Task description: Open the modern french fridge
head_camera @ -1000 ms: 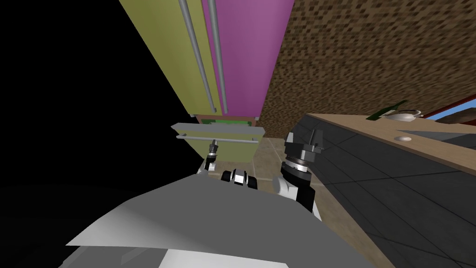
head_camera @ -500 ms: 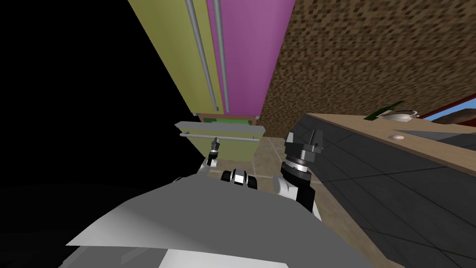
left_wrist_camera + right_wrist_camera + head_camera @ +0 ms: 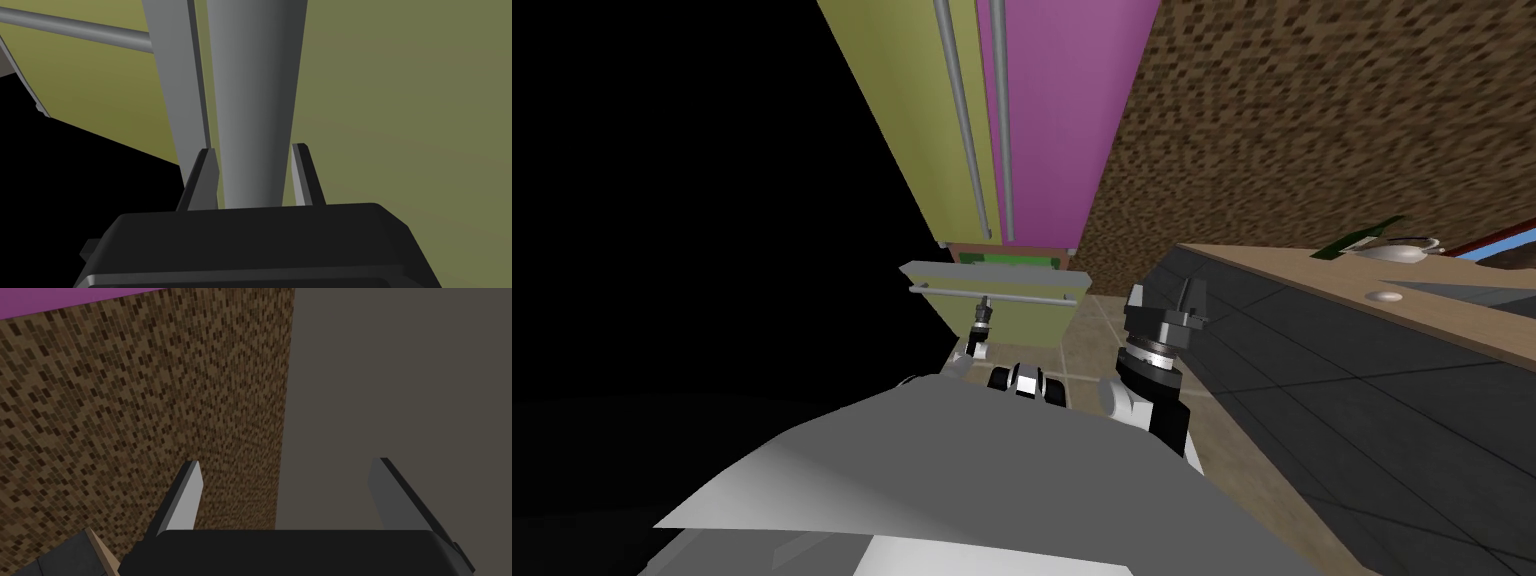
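The fridge stands ahead with an olive left door and a magenta right door, each with a long grey handle. Below them an olive drawer is pulled out a little, and green shows in the gap behind it. A grey handle bar runs across its front. My left gripper is at that bar. In the left wrist view the handle bar sits between the fingers, which press its sides. My right gripper hangs open beside the counter, holding nothing.
A counter with dark cabinet fronts and a tan top runs along my right, carrying a bowl, a green bottle and a small dish. A brown speckled wall stands behind. Left of the fridge is a black area.
The whole head view has slid to the right, so I have shifted. My left gripper keeps its hold on the drawer's handle bar. The right arm has not moved.
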